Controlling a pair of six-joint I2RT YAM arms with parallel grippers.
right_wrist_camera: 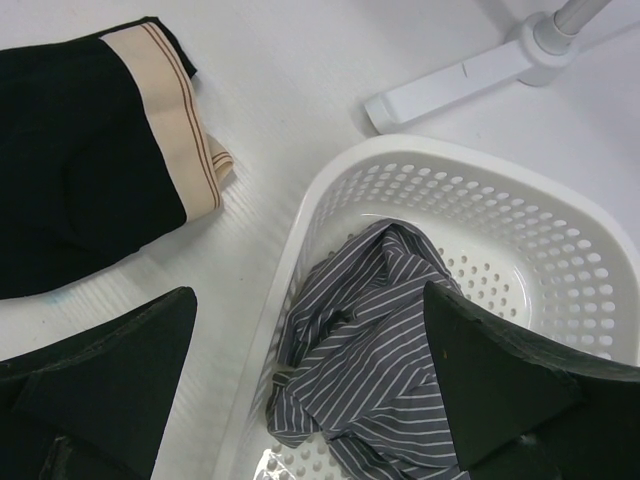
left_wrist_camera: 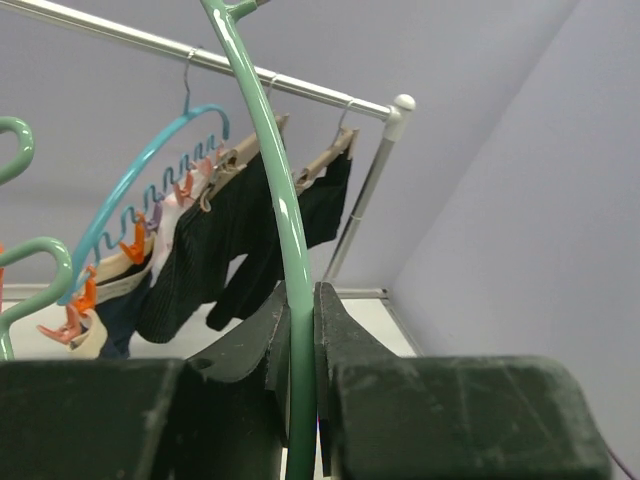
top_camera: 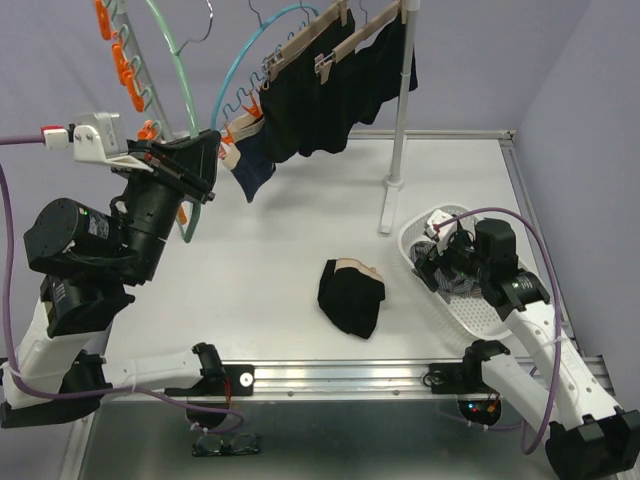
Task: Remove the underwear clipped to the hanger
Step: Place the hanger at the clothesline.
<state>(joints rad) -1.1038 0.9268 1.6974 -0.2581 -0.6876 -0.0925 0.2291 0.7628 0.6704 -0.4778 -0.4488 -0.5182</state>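
Soft black cloth underwear (top_camera: pixel 320 105) hung clipped in a row from wooden hangers (top_camera: pixel 330 30) on the white metal rail (left_wrist_camera: pixel 300 88), long axes vertical, leg ends pointing down. One folded black pair with beige striped waistband (top_camera: pixel 352 297) lay flat on the white table (top_camera: pixel 260 270), waistband toward the rack. Left gripper (left_wrist_camera: pixel 301 310) pinched the pale green curved plastic hanger (left_wrist_camera: pixel 257 120). Right gripper (right_wrist_camera: pixel 310 400) fingers were spread above the white perforated plastic basket (right_wrist_camera: pixel 560 250), which held grey striped cloth (right_wrist_camera: pixel 360 340).

At the back, about the middle, underwear (top_camera: pixel 320 105) hangs on the rack (top_camera: pixel 403 100); a folded pair (top_camera: pixel 352 298) lies on the worktop (top_camera: pixel 270 265), left of the basket (right_wrist_camera: pixel 450 148) holding striped cloth (right_wrist_camera: pixel 360 350).
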